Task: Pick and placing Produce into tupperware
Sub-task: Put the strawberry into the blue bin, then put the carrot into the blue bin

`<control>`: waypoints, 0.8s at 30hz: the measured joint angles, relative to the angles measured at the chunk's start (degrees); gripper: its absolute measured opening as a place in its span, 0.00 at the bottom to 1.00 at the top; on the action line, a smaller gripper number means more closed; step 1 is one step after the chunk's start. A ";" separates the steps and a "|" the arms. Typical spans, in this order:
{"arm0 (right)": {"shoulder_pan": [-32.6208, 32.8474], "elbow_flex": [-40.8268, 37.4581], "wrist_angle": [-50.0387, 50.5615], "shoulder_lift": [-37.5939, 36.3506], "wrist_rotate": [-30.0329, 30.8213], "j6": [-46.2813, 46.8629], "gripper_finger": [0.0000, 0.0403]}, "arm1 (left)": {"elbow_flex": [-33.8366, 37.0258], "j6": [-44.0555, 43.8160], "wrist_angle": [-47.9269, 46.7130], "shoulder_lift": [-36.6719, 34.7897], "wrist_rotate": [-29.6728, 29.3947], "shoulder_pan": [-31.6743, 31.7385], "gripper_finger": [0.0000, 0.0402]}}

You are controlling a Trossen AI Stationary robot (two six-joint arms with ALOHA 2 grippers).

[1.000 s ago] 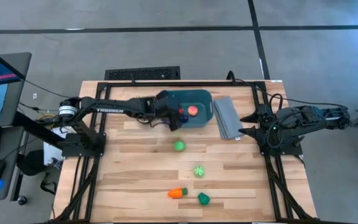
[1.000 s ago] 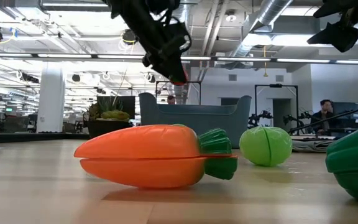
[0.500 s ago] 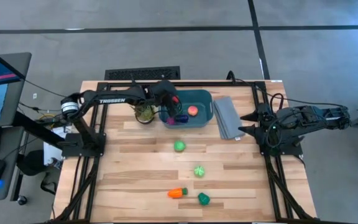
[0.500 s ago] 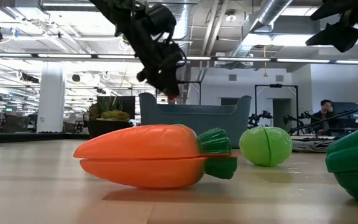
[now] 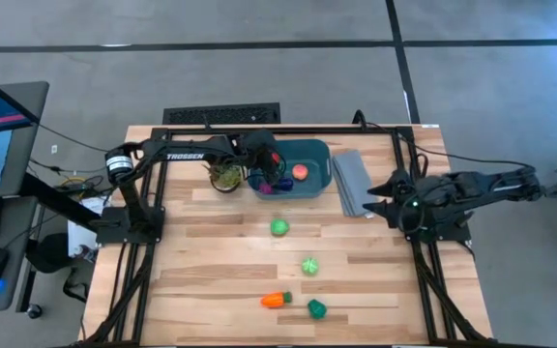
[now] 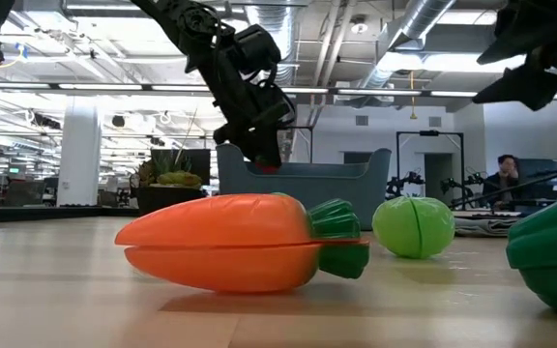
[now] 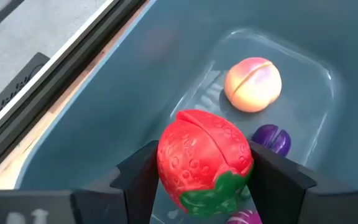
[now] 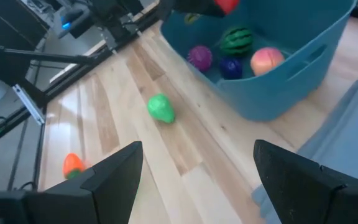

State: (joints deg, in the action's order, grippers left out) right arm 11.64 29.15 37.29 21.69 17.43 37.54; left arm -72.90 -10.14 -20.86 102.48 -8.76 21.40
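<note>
Left claw [image 7: 207, 180] is gripping the red strawberry [image 7: 205, 160] between both fingers, hanging over the open teal tupperware [image 5: 309, 153] at the far side of the bench [image 5: 211, 261]; right claw [image 8: 194, 180] is sitting spread wide and empty near the bench's right edge, just beside the grey ribbed slab [image 5: 352, 182]. Going by size: the tupperware is holding a striped watermelon [image 8: 236, 40], a pink peach [image 7: 253, 84], a magenta piece [image 8: 199, 57] and a purple eggplant [image 7: 271, 138]; a spiky potted plant [image 5: 226, 175] is standing just left of the tub; an orange carrot [image 6: 240, 243] is lying near the front edge, with a dark green piece [image 5: 316, 308] beside it; two light green balls [image 5: 278, 227] [image 5: 309, 265] are resting apart on the open boards between carrot and tub.
</note>
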 joint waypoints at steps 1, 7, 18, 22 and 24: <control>0.00 -0.60 -0.80 -0.02 -0.27 0.05 0.82 | 0.00 -0.01 0.08 0.00 -0.04 0.06 0.51; 0.00 -2.49 -4.99 -0.02 -0.46 -0.22 0.82 | 0.00 -0.01 0.63 0.00 0.00 0.08 0.52; 0.00 -2.49 -5.02 -0.02 -0.44 -0.41 0.82 | 0.00 0.41 1.09 -0.04 0.81 0.08 0.72; 0.00 -2.49 -5.52 -0.02 -0.88 -0.42 0.82 | 0.00 1.22 1.11 -0.14 1.37 0.08 0.74; 0.00 -2.49 -6.58 -0.02 -1.91 -0.43 0.82 | -0.20 1.25 1.23 -0.22 3.17 0.08 0.74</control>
State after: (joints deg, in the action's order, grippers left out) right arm 11.64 26.65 30.71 21.67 15.52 37.10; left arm -73.11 -8.88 -19.63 102.26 -5.59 21.47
